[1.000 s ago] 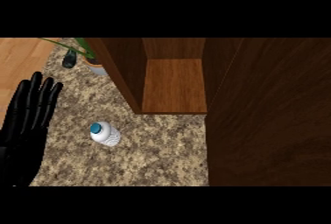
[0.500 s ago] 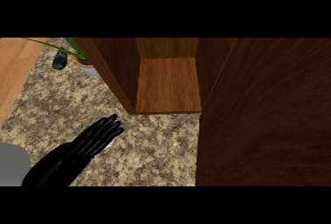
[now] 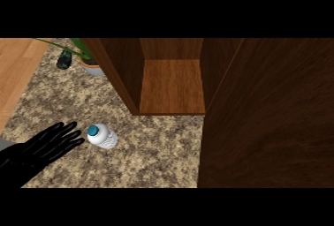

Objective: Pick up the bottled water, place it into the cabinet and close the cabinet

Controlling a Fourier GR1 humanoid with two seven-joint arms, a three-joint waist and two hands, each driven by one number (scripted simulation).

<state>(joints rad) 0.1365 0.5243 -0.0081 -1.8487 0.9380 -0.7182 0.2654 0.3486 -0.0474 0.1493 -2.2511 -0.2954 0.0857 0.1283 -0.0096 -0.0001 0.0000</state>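
On the counter (image 3: 163, 145), in front of the open cabinet (image 3: 171, 84), the bottle (image 3: 102, 136) stands upright with its blue cap up. Just beside it on the left is the left hand (image 3: 49, 145), fingers (image 3: 67, 130) straight and spread, holding nothing; the tips are near the bottle, though contact is unclear. It is probably light, smooth and easily tipped (a thin shell might dent), so the fingers should curl round the ribbed body below the cap.
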